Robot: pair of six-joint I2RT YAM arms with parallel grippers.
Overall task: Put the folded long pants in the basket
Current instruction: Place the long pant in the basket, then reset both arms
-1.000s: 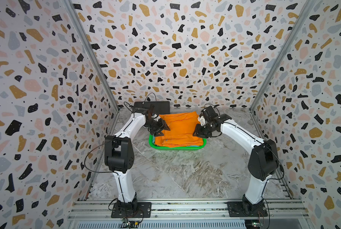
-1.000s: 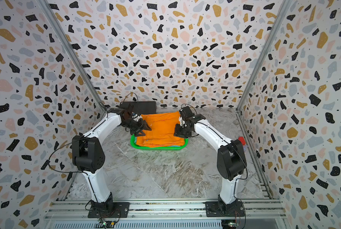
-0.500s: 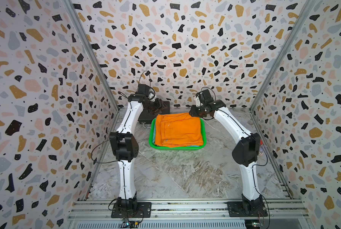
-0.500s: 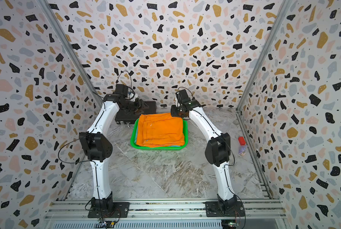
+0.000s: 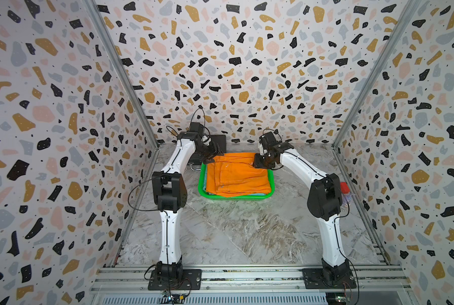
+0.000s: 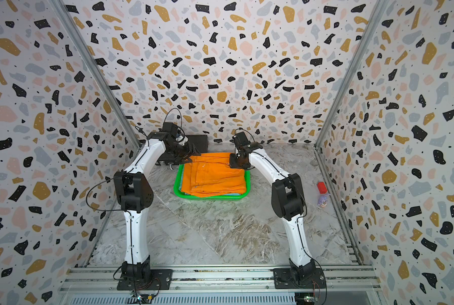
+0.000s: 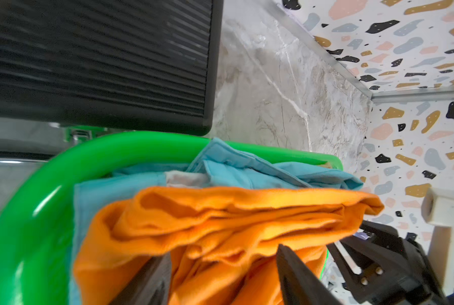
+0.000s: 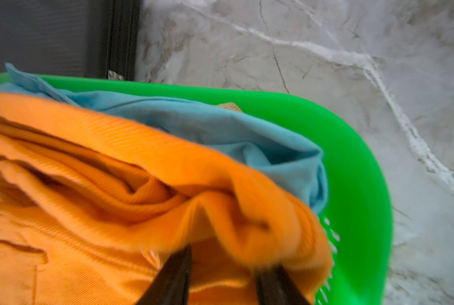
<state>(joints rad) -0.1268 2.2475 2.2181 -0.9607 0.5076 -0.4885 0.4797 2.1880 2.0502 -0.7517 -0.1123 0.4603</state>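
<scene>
The left gripper point(image 5: 212, 158), fingers spread, is straddling a far corner of the orange pants point(image 5: 236, 175). Those pants are lying topmost in the green basket point(image 5: 201, 184). The right gripper point(image 5: 257, 165) is straddling the other far corner; whether it's pinching, I cannot tell.

both top views look down from high on the whole table point(image 5: 233, 232); wrist views sit close behind left claw point(image 7: 223, 253) and right claw point(image 8: 226, 258), sharing the basket point(image 7: 36, 190).
</scene>
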